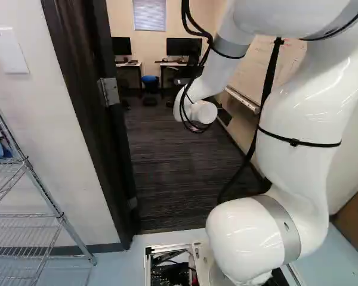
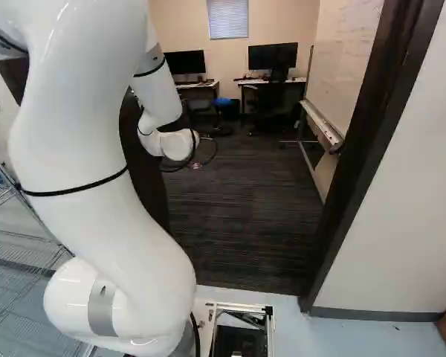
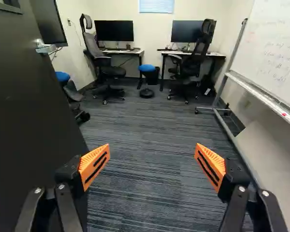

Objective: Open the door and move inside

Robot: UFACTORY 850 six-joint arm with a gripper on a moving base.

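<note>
**Door, dark, one, standing open**

Door: near-black flat face, swung inward along one side of the gripper; silvery lever handle near its far edge. Metal hinge at the dark doorframe, at the left of the left base view.

Fingers: two, spread wide, orange pads well apart, nothing between them. One finger overlaps the door's face in the wrist view; contact cannot be told.

Ahead of the gripper: striped dark carpet; farther in, a round stool with blue seat, two black office chairs on casters, and two desks bearing monitors.

Flanking the way, opposite the door: whiteboard with writing, on a wheeled metal stand.

Outside the doorway: wire rack, beside the frame; pale blue floor under it.
</note>
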